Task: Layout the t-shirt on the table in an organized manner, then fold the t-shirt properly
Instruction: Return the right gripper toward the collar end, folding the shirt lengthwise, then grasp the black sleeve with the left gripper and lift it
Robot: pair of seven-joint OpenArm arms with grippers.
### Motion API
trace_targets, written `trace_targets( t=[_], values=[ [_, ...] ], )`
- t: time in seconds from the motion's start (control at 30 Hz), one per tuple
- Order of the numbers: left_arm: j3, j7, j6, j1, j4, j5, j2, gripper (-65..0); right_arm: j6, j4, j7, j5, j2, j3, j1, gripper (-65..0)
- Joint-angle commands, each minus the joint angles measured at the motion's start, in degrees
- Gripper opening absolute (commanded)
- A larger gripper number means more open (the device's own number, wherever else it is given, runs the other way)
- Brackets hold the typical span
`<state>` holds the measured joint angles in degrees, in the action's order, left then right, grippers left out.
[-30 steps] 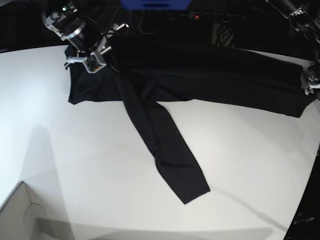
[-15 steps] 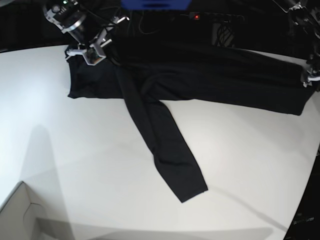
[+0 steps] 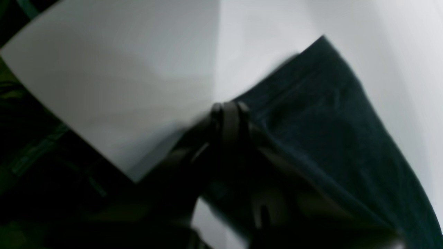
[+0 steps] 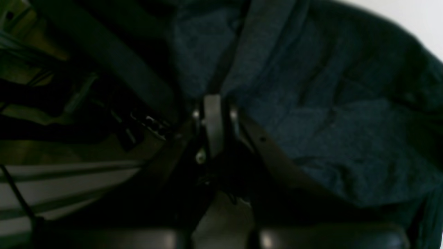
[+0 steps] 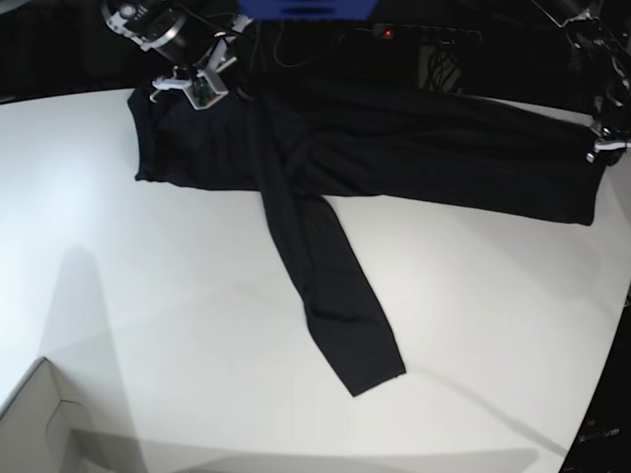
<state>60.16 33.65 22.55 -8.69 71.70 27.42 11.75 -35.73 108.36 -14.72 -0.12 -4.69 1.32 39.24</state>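
Observation:
The black t-shirt [image 5: 414, 158] lies stretched along the far side of the white table [image 5: 197, 325]. One long sleeve [image 5: 325, 286] trails toward the middle. My right gripper [image 5: 197, 87], at the far left of the base view, is shut on the t-shirt near the top of the trailing sleeve; the right wrist view shows its fingers [image 4: 213, 114] pinched together on dark fabric [image 4: 328, 121]. My left gripper [image 5: 601, 148], at the far right edge, is shut on the opposite end. In the left wrist view its fingers [image 3: 226, 116] clamp the cloth's hem [image 3: 328, 131] above the table [image 3: 121, 86].
A pale box corner [image 5: 39, 424] sits at the front left. Behind the table's far edge the dark background holds a blue object [image 5: 306, 8], cables and a small red light [image 5: 388, 33]. The table's curved edge runs close by my left gripper.
Both grippers have pulled the t-shirt toward the far edge. My right gripper moved up and to the right in the base view, and the hanging sleeve slid along with the shirt.

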Motion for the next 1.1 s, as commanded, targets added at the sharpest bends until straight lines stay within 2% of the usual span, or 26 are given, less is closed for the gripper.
trace_targets(
  t=[0.0, 0.07, 0.2, 0.27, 0.33, 0.53, 0.73, 0.97, 1.07],
  values=[
    [0.2, -1.0, 0.4, 0.2, 0.8, 0.8, 1.4, -64.4, 0.1, 0.8, 1.6, 1.0, -1.2, 0.0, 0.4, -65.0],
    [0.2, -0.8, 0.4, 0.2, 0.7, 0.8, 1.4, -62.7, 0.1, 0.7, 1.1, 1.0, -2.5, 0.0, 0.4, -61.4],
    [0.1, -0.7, 0.4, 0.1, 1.0, 0.8, 1.4, -49.1, 0.1, 1.1, 0.0, 1.0, -2.6, 0.4, 0.4, -49.6],
    [0.1, -0.7, 0.4, -0.1, 1.7, 0.8, 1.1, -42.9, 0.1, 1.4, 0.1, 1.0, -2.6, 0.7, 0.4, -46.0],
    [0.3, -0.7, 0.4, -0.1, 2.5, 0.8, 1.0, -39.6, 0.1, 3.0, 0.1, 1.0, -2.3, 1.7, 0.6, -44.5],
    [0.5, -0.7, 0.4, -0.3, 5.5, 0.8, 1.0, -39.0, 0.2, 7.0, 0.1, 1.3, -2.2, 2.2, 0.4, -43.5],
    [0.5, -0.7, 0.4, -0.4, 10.1, 1.0, 1.0, -38.9, 0.2, 7.0, 0.2, 1.3, -2.1, 2.2, -1.0, -38.5],
    [-0.3, -0.5, 0.4, -1.2, 16.0, 9.5, 1.0, -38.8, 0.2, 6.9, 0.1, 1.2, 1.6, 5.3, -3.5, -35.5],
    [-5.9, 3.0, 0.4, -1.0, 18.8, 11.7, 1.0, -38.8, 0.2, 6.8, -0.3, 1.2, 3.9, 8.7, -5.1, -35.5]
  ],
)
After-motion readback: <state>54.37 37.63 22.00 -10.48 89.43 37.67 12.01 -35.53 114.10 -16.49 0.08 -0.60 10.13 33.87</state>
